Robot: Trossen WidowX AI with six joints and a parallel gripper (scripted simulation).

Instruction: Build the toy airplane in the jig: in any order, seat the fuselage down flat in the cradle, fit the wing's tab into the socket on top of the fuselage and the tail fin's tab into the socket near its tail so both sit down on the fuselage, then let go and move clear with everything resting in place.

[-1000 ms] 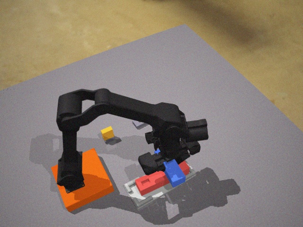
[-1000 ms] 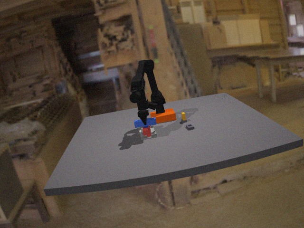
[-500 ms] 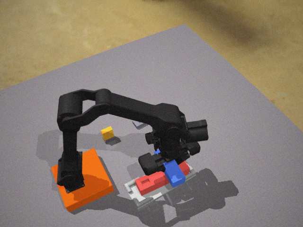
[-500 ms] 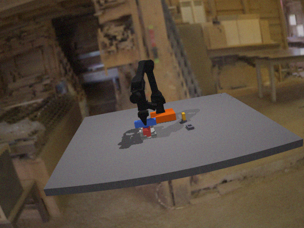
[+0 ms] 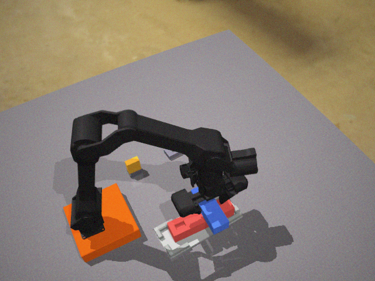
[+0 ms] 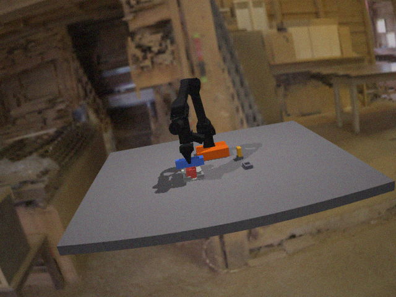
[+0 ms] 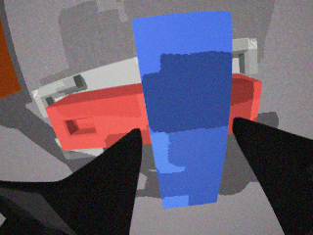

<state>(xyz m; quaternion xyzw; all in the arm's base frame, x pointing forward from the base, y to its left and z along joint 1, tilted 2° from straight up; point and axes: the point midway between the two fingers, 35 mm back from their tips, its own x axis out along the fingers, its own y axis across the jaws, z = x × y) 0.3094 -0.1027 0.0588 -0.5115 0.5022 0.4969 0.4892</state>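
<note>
The gripper (image 5: 211, 204) (image 6: 189, 162) (image 7: 188, 129) stands open around the blue wing (image 5: 215, 216) (image 6: 198, 160) (image 7: 188, 98), a narrow gap showing on each side in the wrist view. The wing lies crosswise over the red fuselage (image 5: 187, 225) (image 6: 191, 172) (image 7: 117, 110), which appears flat in the pale jig (image 5: 171, 242) (image 6: 200, 176) (image 7: 110, 73); the wing's tab is hidden, so full seating cannot be confirmed. The step in hand looks like the wing's release. Next, the gripper should rise straight, lest a finger drag the wing askew. The tail socket (image 5: 180, 224) (image 7: 80, 126) has nothing in it. Well apart on the counter (image 5: 242, 105) (image 6: 223, 198) (image 7: 171, 5), the upright yellow piece (image 5: 133, 165) (image 6: 239, 151), presumably the tail fin, awaits fetching.
</note>
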